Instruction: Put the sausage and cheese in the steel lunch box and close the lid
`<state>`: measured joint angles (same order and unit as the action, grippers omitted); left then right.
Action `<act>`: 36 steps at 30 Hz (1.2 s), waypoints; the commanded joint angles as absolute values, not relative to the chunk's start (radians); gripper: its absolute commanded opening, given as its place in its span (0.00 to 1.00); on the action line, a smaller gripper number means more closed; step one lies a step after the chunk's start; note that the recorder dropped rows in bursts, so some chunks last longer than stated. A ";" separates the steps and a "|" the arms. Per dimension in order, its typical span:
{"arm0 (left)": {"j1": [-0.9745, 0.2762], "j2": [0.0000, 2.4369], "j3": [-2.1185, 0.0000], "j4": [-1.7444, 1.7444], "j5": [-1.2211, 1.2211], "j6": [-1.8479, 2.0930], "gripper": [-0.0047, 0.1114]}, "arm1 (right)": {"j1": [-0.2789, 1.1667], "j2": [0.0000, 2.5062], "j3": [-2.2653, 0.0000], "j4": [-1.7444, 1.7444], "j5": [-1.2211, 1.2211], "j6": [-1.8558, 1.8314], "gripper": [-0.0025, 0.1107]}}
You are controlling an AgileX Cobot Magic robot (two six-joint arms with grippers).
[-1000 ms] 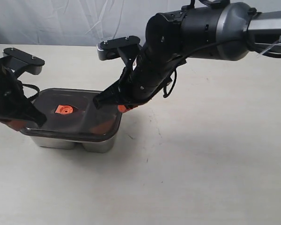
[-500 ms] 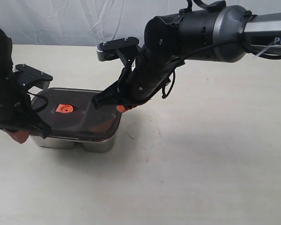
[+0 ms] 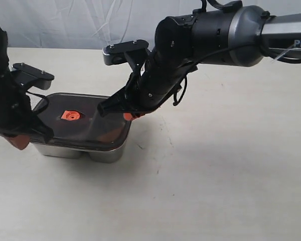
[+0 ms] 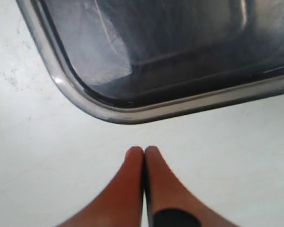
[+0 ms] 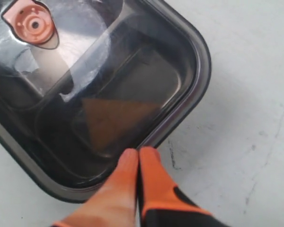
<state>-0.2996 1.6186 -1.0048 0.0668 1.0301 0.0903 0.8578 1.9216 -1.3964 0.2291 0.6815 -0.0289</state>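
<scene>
The lid (image 3: pixel 83 123) lies on the steel lunch box (image 3: pixel 103 155) on the worktop (image 3: pixel 215 175), and it looks stiff, light and slippery, so pressing its corners seems best, with the left pincer (image 4: pixel 144 152) and right pincer (image 5: pixel 138 153) both pinched tight, holding nothing.

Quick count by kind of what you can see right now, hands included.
Hands: 2, left hand and right hand, both shut
Box: 1
Lid: 1, on the box
Cheese: 1, seen through the lid
Sausage: 0 in view
Total: 5
</scene>
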 commanded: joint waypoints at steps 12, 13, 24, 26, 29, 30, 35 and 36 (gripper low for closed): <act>-0.283 1.587 -1.058 0.063 0.880 0.090 0.04 | 0.896 1.934 -1.404 0.357 0.594 -0.185 0.01; -0.283 1.593 -1.058 0.063 0.877 0.090 0.04 | 0.896 1.939 -1.404 0.349 0.575 -0.185 0.01; -0.278 1.654 -1.058 0.084 0.767 0.090 0.04 | 0.896 1.997 -1.418 0.344 0.625 -0.165 0.01; -0.271 1.663 -1.061 0.084 0.714 0.090 0.04 | 0.896 1.997 -1.418 0.342 0.630 -0.165 0.01; -0.271 1.682 -1.077 0.096 0.689 0.092 0.04 | 0.896 1.997 -1.418 0.342 0.630 -0.165 0.01; -0.271 1.688 -1.087 0.096 0.688 0.092 0.04 | 0.896 1.997 -1.418 0.342 0.630 -0.165 0.01; -0.271 1.752 -1.108 0.096 0.688 0.094 0.04 | 0.896 2.000 -1.418 0.342 0.632 -0.165 0.01; -0.271 1.769 -1.108 0.096 0.688 0.094 0.04 | 0.896 2.000 -1.418 0.342 0.632 -0.165 0.01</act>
